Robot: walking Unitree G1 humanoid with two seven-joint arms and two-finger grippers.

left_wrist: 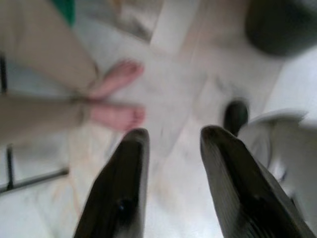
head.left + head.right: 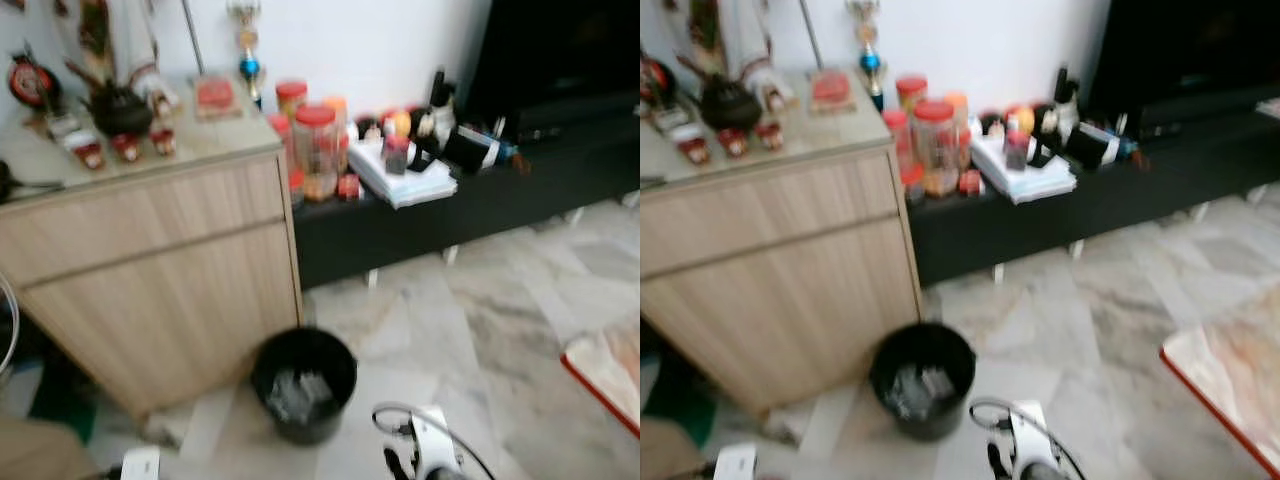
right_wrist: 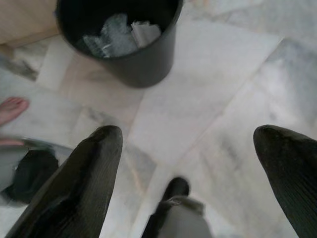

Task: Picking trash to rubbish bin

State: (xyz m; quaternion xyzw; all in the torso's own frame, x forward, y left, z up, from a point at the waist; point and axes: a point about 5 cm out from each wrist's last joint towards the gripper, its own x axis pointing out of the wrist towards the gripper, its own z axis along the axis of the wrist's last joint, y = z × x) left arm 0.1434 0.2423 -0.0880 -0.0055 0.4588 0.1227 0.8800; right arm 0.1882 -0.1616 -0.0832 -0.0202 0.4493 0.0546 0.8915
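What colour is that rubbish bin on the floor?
Black; the rubbish bin shows best in the right wrist view.

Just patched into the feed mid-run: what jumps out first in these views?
The black rubbish bin stands on the marble floor by the corner of the wooden cabinet, with crumpled trash already inside. Red-lidded jars crowd the low black bench beside the cabinet. In the left wrist view, a person's bare feet stand on the floor beyond the open left gripper; the right gripper is open too, near the bin.

left hand [image 1: 171,144]: fingers apart | right hand [image 3: 188,144]: fingers spread wide
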